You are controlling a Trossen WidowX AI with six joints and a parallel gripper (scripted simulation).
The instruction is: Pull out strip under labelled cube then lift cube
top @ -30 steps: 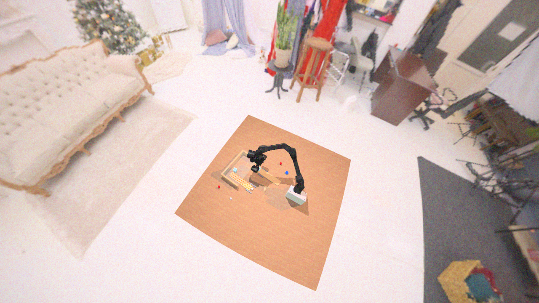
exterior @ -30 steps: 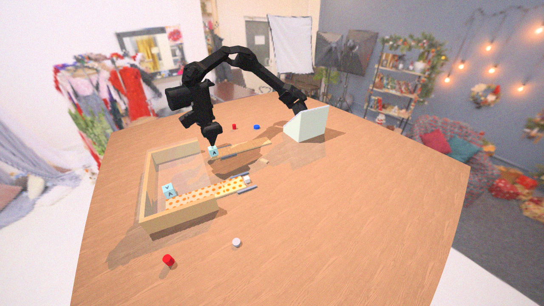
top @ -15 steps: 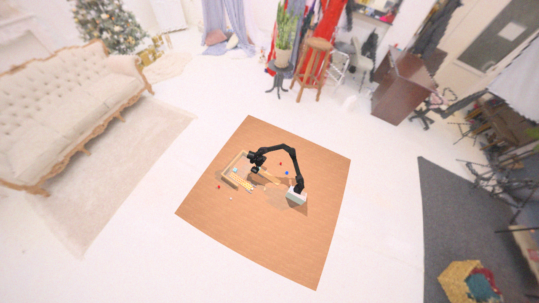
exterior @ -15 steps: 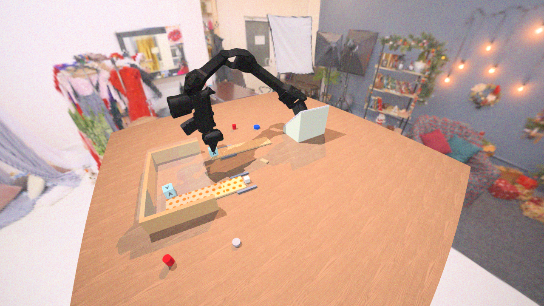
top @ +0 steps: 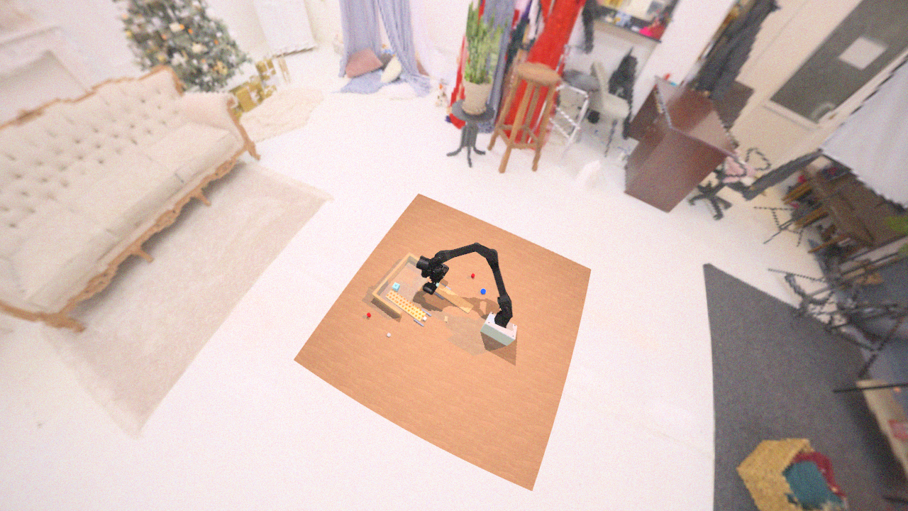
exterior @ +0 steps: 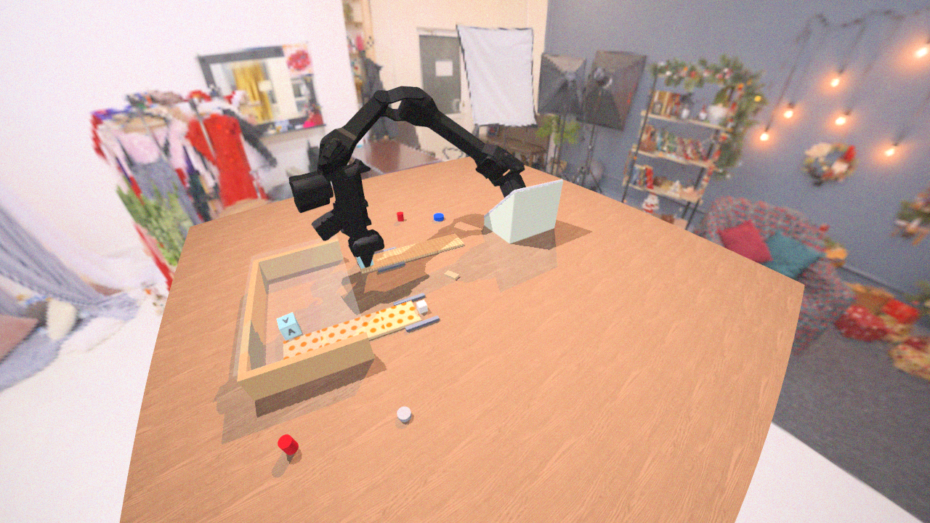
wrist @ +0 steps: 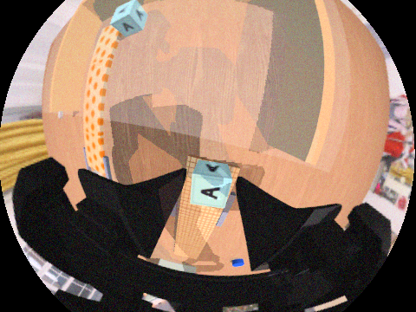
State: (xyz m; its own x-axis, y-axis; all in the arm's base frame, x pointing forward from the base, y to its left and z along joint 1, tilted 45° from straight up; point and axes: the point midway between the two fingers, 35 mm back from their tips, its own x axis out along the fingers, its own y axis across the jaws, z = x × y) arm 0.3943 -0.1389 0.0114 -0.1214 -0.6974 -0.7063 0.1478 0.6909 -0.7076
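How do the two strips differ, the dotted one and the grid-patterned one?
The dotted strip has orange spots; the grid strip has fine tan lines.
The dotted strip lies partly inside the wooden frame; the grid strip lies outside it.
The grid strip bears a lettered cube; the dotted strip has one beside its end.
Both are long and flat.
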